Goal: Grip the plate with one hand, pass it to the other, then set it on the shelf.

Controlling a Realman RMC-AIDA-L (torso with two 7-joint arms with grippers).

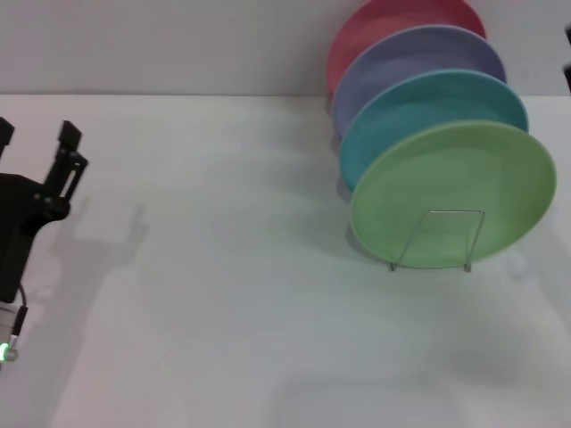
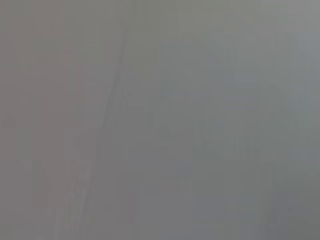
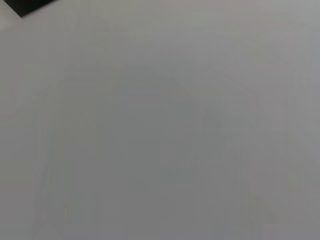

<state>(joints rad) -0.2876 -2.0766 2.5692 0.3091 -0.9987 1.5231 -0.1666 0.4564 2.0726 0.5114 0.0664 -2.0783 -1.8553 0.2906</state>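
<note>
- Already sitting upright in the shelf [image 1: 435, 239] at the right side of the white bench [image 1: 223, 312]: the plate [image 1: 455, 192], light green, nearest of the row.
- Leaning just behind it, overlapping one after another toward the far side: turquoise plate [image 1: 419, 102], lavender plate [image 1: 406, 58], pink plate [image 1: 375, 27].
- Hovering at the far left edge, well apart from the plates: left gripper [image 1: 36, 138], black fingers [image 1: 70, 135] standing apart, gripping nothing.
- Showing almost only blank grey surface in both wrist views; right gripper's fingertips just showing at the right edge of the head view.
</note>
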